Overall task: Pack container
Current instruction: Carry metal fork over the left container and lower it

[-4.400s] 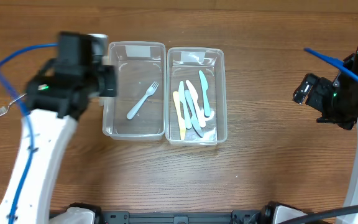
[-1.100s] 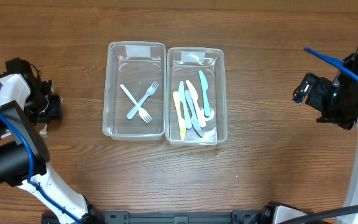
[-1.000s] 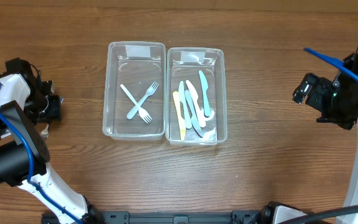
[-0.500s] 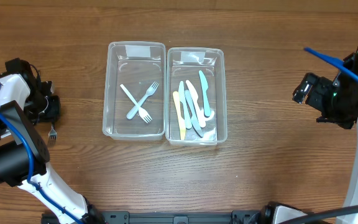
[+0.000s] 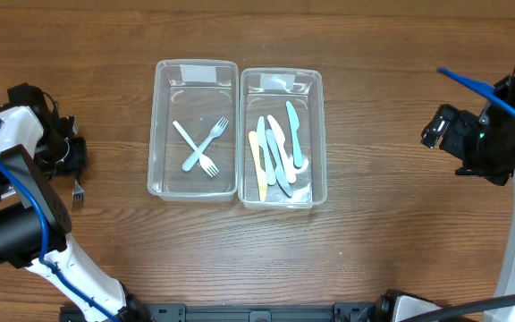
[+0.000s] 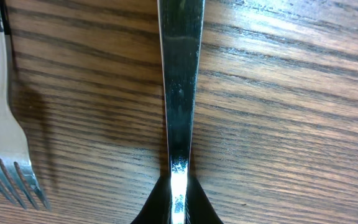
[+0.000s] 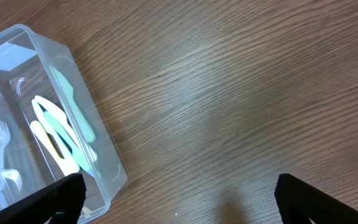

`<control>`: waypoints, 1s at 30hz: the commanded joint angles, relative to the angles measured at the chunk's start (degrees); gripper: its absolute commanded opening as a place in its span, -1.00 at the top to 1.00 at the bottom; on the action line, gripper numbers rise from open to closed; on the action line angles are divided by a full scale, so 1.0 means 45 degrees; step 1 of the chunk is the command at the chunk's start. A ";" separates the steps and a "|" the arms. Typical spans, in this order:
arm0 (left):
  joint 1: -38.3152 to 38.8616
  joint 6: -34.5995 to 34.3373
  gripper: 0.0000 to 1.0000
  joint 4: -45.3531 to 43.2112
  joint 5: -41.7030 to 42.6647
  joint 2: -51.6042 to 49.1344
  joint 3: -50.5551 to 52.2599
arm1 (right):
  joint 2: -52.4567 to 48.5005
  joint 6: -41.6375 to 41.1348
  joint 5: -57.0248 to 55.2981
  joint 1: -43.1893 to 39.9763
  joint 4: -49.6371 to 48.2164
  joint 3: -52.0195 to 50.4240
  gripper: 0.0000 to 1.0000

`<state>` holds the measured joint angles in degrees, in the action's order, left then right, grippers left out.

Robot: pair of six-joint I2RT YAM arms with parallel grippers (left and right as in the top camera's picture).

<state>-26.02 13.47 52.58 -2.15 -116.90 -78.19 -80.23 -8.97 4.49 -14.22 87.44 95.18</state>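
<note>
Two clear containers stand side by side mid-table. The left container (image 5: pixel 156 125) holds a light blue fork (image 5: pixel 206 145) crossed with a white fork (image 5: pixel 195 150). The right container (image 5: pixel 321 134) holds several pastel knives (image 5: pixel 277 148). My left gripper (image 5: pixel 68 157) is low at the table's left edge. In the left wrist view its jaws are pressed onto a shiny metal utensil handle (image 6: pixel 180 93), whose head is out of frame. A second metal fork (image 6: pixel 5 143) lies beside it. My right gripper (image 7: pixel 179 208) hangs open over bare wood, far right of the containers.
Metal fork tines (image 5: pixel 77 190) stick out just below the left gripper in the overhead view. The corner of the right container (image 7: pixel 104 174) reaches into the right wrist view at lower left. Blue cables trail from both arms.
The left jaws have closed onto the metal handle. Fork tines have come into sight below the left gripper in the overhead view. The right arm has not moved.
</note>
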 commanded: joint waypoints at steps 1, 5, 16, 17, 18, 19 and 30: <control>-0.0044 -0.0369 0.92 -0.0029 0.0398 -0.0733 0.0199 | 0.0155 -0.0005 0.0019 0.0049 -0.0102 0.0029 -1.00; -0.0034 -0.0432 0.92 0.0301 0.0714 -0.0369 -0.0364 | 0.0155 -0.0005 0.0019 0.0049 -0.0136 0.0029 -1.00; 0.1637 -0.1496 0.92 0.1817 0.1054 0.4498 -0.2263 | 0.0155 -0.0015 0.0034 0.0053 -0.0185 0.0029 -1.00; 0.2171 -0.1705 0.92 0.2021 0.1054 0.5149 -0.2404 | 0.0155 -0.0015 0.0034 0.0049 -0.0189 0.0029 -1.00; 0.2637 -0.1860 0.92 0.2176 0.1035 0.5605 -0.2472 | 0.0155 -0.0015 0.0034 0.0049 -0.0194 0.0029 -1.00; 0.3308 -0.2118 0.92 0.2312 0.0884 0.6149 -0.2506 | 0.0155 -0.0010 0.0034 0.0049 -0.0214 0.0029 -1.00; 0.9287 -0.5819 0.92 0.1681 -0.1268 0.6256 -0.2472 | 0.0155 -0.0010 0.0039 0.0053 -0.0267 0.0029 -1.00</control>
<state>11.35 -5.58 62.04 -4.05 -84.49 -89.34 -80.23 -8.97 4.49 -14.20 86.54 95.18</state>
